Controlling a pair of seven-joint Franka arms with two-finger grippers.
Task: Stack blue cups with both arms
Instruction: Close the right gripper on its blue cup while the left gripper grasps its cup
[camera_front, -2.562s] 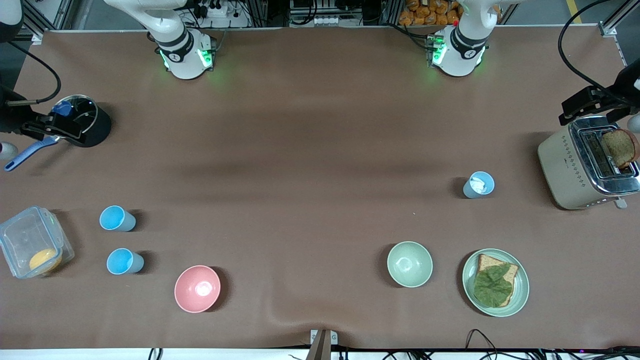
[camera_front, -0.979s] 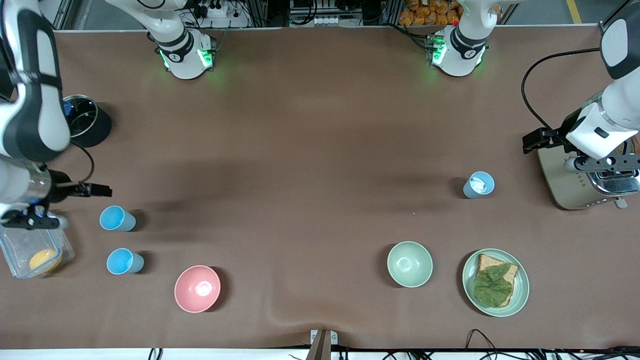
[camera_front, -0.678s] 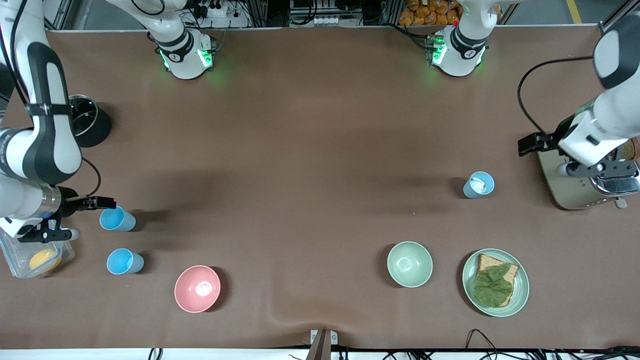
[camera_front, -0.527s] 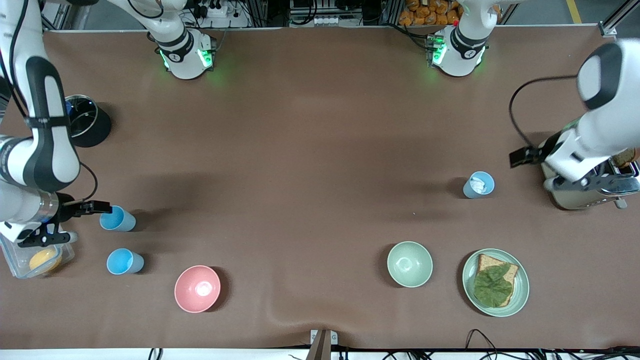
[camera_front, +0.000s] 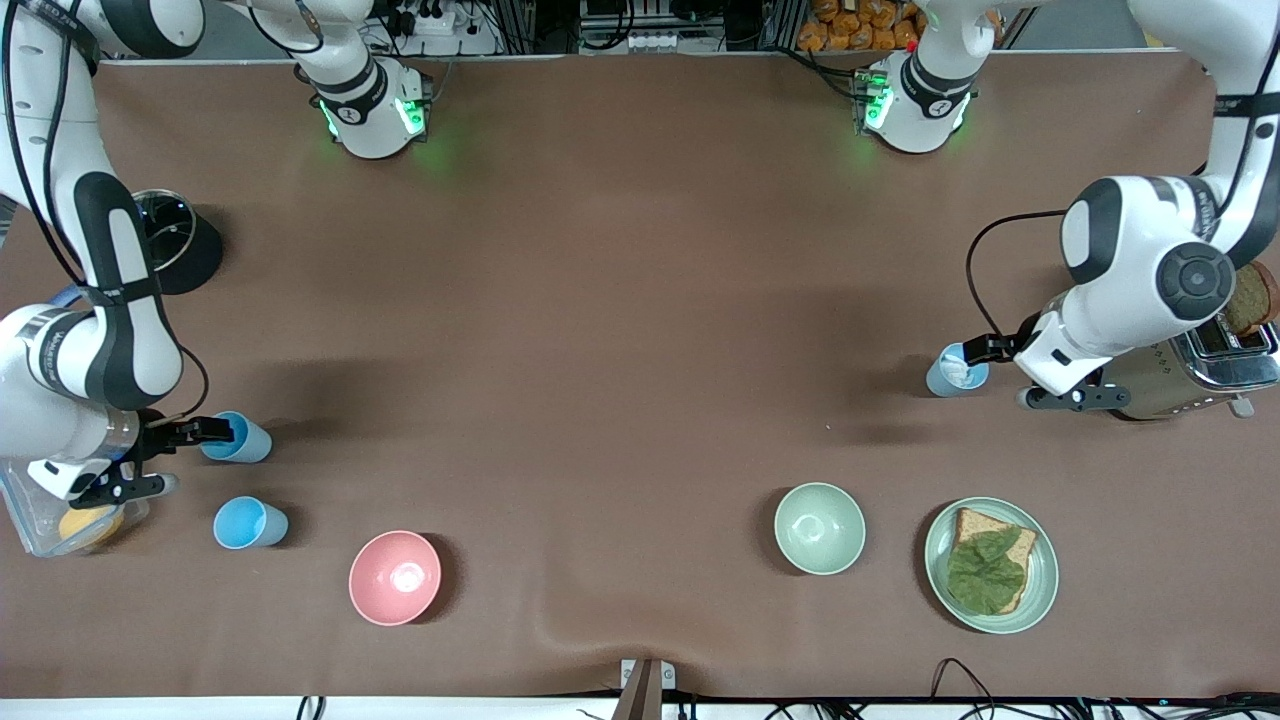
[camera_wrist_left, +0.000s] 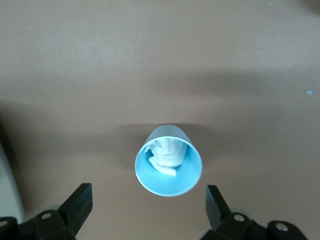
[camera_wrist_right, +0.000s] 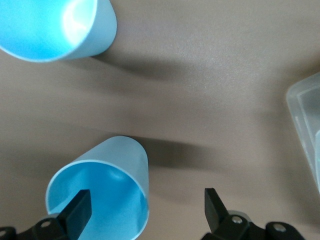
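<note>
The right end effector (camera_front: 212, 432) hangs low over the rim of a sky-blue cup (camera_front: 237, 438) at the right arm's end of the brown table (camera_front: 620, 300). Its fingers (camera_wrist_right: 77, 210) are spread wide, and in the right wrist view one dark fingertip sits over the cup's mouth while the other is outside its wall, gripping nothing. A second sky-blue cup (camera_front: 249, 523) stands upright nearer the front camera, beside a clear plastic container (camera_front: 40, 510).

The left end effector (camera_front: 985, 349) is at a grey-blue cup (camera_front: 955, 371) toward the left arm's end of the table, near a toaster (camera_front: 1190, 365). Its fingers (camera_wrist_left: 80, 200) are released and wide apart, flanking the cup without touching it. This cup (camera_wrist_left: 169, 161) is upright with something white crumpled inside.
</note>
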